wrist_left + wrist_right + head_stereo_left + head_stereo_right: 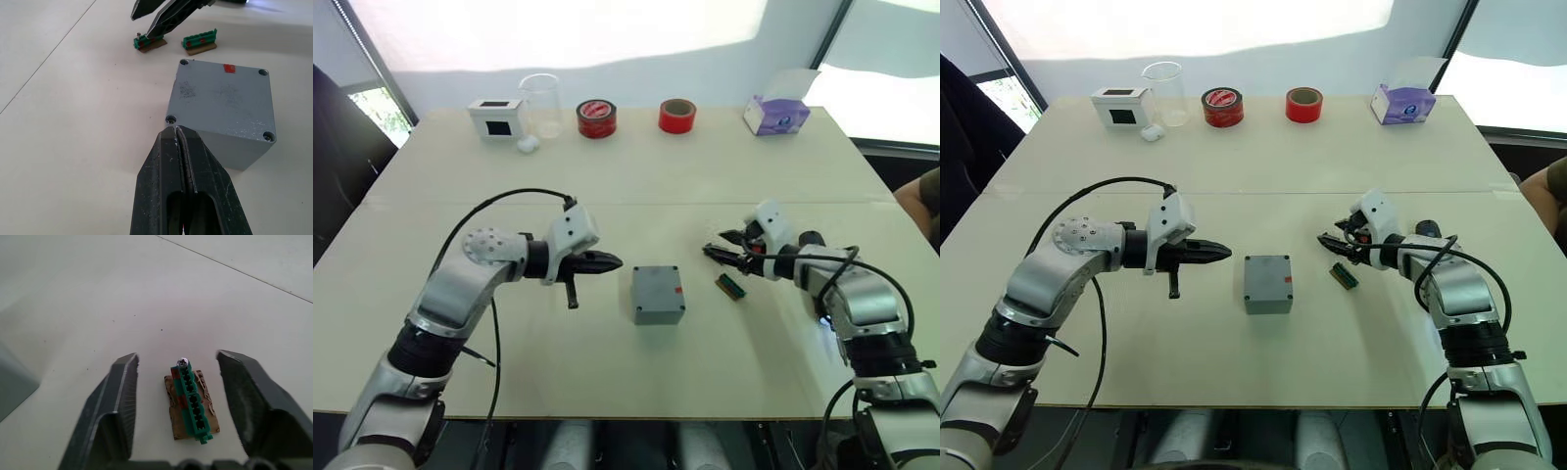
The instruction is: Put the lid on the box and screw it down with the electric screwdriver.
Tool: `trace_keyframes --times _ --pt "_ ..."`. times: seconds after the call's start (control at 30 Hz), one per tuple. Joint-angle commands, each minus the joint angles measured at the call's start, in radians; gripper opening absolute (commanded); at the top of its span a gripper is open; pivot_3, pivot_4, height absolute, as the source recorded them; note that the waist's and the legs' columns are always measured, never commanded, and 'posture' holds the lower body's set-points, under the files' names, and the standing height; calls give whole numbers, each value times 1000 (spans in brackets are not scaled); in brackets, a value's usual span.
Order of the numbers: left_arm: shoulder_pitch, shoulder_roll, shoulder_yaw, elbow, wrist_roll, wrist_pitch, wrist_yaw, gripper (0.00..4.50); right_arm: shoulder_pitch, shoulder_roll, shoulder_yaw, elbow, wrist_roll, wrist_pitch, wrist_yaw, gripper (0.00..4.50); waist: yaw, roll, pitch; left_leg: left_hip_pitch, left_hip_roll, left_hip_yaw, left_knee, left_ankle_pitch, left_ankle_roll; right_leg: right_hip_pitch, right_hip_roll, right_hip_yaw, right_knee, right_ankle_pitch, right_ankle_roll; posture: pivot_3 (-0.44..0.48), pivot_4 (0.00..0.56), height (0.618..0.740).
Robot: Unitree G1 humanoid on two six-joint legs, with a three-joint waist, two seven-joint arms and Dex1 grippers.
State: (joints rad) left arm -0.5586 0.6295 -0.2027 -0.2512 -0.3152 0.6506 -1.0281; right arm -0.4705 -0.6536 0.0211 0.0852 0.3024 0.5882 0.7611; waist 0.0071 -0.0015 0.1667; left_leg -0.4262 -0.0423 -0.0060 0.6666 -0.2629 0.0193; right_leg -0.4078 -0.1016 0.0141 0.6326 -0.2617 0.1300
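Grey box [658,294] with lid [222,98] already on it at table [705,176] centre, left gripper [612,262] just left of box, fingers pressed together, right gripper [715,252] to its right, fingers apart, above a green strip [190,399], second green strip [731,286] near.

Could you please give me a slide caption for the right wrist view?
Open right gripper straddling a small green terminal strip on a brown backing lying on the white table.
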Motion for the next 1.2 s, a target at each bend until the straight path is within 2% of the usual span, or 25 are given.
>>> trace_keyframes --times 0.03,0.33,0.43,0.53,0.97,1.2 --pt "-12 10 15 -37 -14 3 6 0 -24 8 -2 18 -24 -37 0 2117 0 0 0 0 0 0 0 0 0 0 0 0 0 0 0 0 150 740" --pt "-5 10 5 -32 -4 -4 13 0 -39 45 -20 61 -27 -46 -11 2117 -1 0 0 0 0 0 0 0 0 0 0 0 0 0 0 0 150 740" --pt "-3 0 12 -21 1 -6 34 0 -46 52 -29 74 -29 -50 -16 1373 0 0 0 0 0 0 0 0 -1 0 0 0 0 0 0 0 150 740" --pt "-2 2 6 -26 -1 -6 34 0 -53 55 -26 83 -34 -56 -17 49 -1 0 0 0 0 0 0 3 -5 0 0 0 0 0 0 0 150 740" --pt "6 6 2 -28 -1 -7 33 0 -53 50 -21 67 -42 -60 -12 10 -1 0 0 0 0 0 0 3 -5 0 0 0 0 0 0 0 150 740" --pt "3 8 3 -23 -4 -7 27 0 -80 44 -62 23 -12 -73 -7 10 -1 0 0 0 0 0 0 3 -5 0 0 0 0 0 0 0 150 740"
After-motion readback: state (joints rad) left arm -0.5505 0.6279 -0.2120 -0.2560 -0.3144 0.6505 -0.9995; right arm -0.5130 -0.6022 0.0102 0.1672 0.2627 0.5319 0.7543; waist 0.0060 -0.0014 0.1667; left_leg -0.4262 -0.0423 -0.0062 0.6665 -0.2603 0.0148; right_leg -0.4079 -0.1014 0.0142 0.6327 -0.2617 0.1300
